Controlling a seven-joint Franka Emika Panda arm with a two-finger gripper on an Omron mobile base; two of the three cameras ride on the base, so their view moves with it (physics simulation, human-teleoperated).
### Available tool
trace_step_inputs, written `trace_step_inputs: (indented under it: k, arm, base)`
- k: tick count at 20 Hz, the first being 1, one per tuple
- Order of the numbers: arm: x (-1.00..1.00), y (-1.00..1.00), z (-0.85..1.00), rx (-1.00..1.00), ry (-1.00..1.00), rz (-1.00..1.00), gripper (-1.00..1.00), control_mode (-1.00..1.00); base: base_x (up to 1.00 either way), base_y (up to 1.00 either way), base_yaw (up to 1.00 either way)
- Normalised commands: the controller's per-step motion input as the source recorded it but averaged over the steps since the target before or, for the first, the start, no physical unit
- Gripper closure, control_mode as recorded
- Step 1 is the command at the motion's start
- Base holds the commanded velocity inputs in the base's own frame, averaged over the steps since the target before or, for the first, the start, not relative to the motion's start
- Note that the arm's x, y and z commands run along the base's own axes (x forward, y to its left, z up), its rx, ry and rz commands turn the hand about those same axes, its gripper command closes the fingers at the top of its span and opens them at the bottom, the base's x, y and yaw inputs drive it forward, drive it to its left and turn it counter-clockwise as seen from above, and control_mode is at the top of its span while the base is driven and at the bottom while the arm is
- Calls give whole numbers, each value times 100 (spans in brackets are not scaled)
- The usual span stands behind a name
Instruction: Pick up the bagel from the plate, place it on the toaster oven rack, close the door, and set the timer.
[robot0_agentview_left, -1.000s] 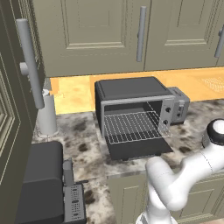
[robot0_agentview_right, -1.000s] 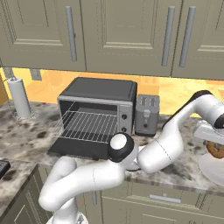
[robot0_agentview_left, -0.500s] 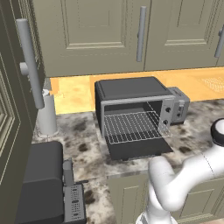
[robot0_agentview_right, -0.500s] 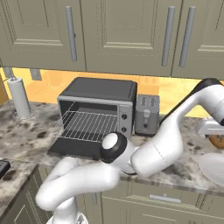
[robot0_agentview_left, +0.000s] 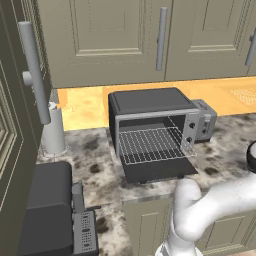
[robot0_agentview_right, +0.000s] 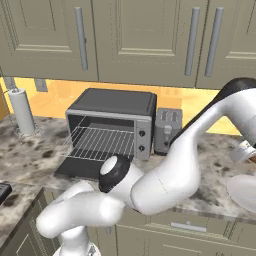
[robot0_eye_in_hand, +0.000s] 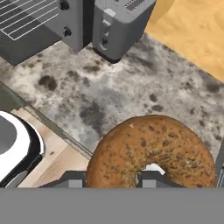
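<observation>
above the counter's front edge (robot0_eye_in_hand: 52, 127) the hand (robot0_eye_in_hand: 146, 179) grips the bagel (robot0_eye_in_hand: 151, 151), clear of the toaster

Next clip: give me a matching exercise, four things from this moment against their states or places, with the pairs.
Things:
1. bagel
2. door
3. rack
4. toaster

States or places:
A. folded down flat on the counter
B. bare, inside the oven
C. right beside the oven's knob panel
D. held at the gripper, above the counter

Pairs: 1-D, 2-A, 3-B, 4-C
</observation>
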Motion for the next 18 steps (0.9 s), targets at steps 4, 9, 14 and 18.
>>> trace_step_inputs:
  k: [4,9,14,18]
  arm:
    - [-99,100,-22,-70,-44,8,100,-100]
    - [-60,100,-49,-75,-24,6,100,-100]
    - [-18,100,-74,-81,-4,7,100,-100]
    - [-7,100,-77,-79,0,7,100,-100]
  base:
    - [0,0,0]
    - [0,0,0]
    - [0,0,0]
    - [0,0,0]
